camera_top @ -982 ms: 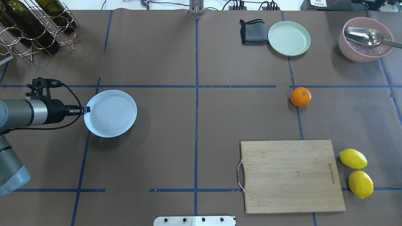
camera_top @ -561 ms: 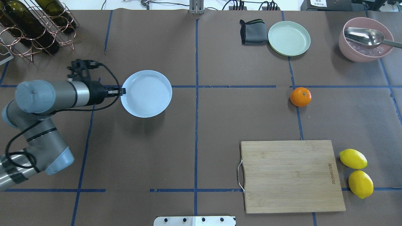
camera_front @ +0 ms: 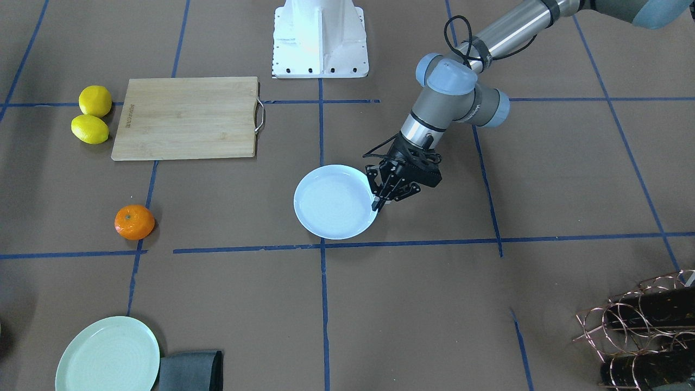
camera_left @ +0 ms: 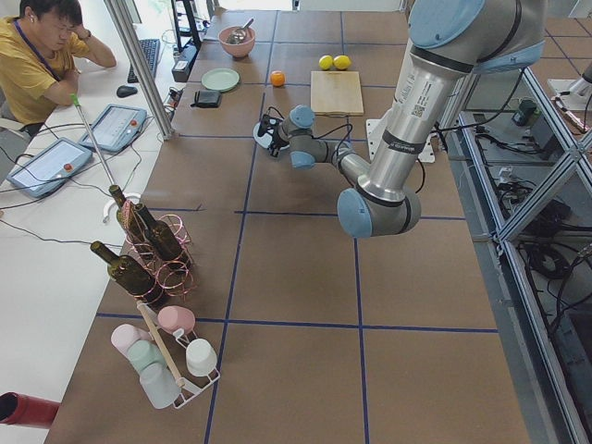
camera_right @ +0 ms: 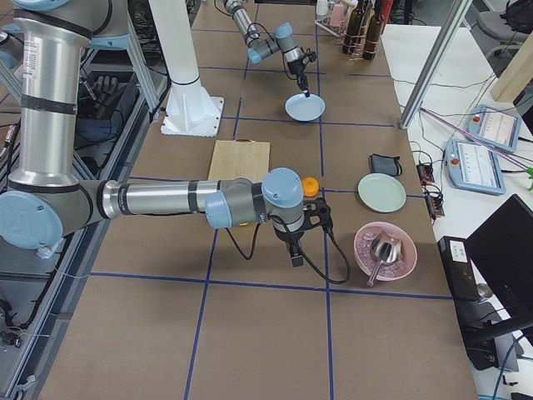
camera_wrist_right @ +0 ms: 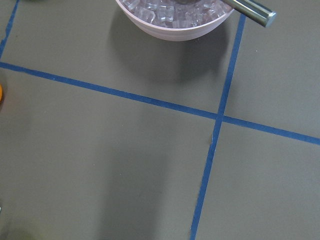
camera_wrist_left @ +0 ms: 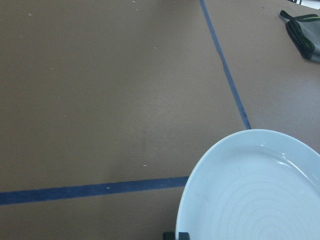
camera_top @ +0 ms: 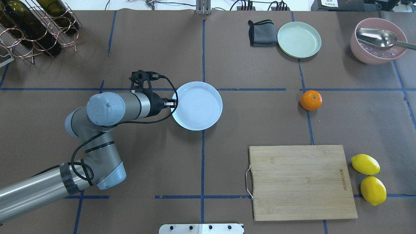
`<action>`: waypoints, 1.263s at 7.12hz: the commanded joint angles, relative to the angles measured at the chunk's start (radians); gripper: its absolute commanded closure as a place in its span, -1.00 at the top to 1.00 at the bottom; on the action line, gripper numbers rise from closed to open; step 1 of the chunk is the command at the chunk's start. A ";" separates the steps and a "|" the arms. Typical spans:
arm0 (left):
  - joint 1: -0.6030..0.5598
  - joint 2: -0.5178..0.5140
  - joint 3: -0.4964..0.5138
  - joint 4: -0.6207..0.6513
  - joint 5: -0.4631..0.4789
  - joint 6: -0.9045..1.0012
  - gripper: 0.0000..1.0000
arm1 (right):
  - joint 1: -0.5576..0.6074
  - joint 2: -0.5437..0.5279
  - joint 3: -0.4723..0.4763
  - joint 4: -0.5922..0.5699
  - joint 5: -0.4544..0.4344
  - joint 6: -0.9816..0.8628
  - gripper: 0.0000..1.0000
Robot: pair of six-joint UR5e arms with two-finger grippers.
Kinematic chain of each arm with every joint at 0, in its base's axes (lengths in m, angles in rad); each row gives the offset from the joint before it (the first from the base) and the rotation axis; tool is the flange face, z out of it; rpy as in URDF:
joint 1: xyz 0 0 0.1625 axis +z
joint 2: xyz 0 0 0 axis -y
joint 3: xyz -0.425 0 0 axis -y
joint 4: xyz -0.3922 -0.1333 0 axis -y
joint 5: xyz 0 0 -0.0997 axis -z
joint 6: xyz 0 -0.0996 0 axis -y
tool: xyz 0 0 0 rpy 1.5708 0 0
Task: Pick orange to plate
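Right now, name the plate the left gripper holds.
The bluish-white plate, pinched at its rim by the left gripper; the green plate lies far off beside the cloth.

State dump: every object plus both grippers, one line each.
plate: empty, held by its rim
left gripper: shut on plate rim
right gripper: near orange, open or shut unclear
orange: loose, not gripped
green plate: empty
pink bowl: holds clear chunks and spoon
cutting board: bare
cloth: folded
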 commanded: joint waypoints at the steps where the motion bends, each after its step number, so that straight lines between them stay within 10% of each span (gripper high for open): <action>1: 0.023 -0.017 0.024 0.000 0.005 0.007 -1.00 | 0.001 0.000 0.000 0.000 0.015 -0.001 1.00; 2: 0.023 -0.017 0.026 -0.002 0.004 0.007 -1.00 | 0.002 -0.002 0.000 0.000 0.018 -0.001 1.00; 3: 0.023 -0.017 0.026 -0.003 0.004 0.005 0.23 | 0.002 -0.002 -0.002 0.000 0.018 -0.001 1.00; 4: 0.023 -0.018 0.024 -0.002 0.004 0.004 0.99 | 0.002 -0.002 -0.004 0.000 0.018 -0.001 1.00; 7: -0.132 0.014 -0.055 0.108 -0.185 0.256 1.00 | 0.005 -0.002 0.035 0.027 0.012 -0.002 1.00; 9: -0.367 0.159 -0.337 0.457 -0.382 0.634 1.00 | 0.005 0.000 0.032 0.029 0.009 -0.004 1.00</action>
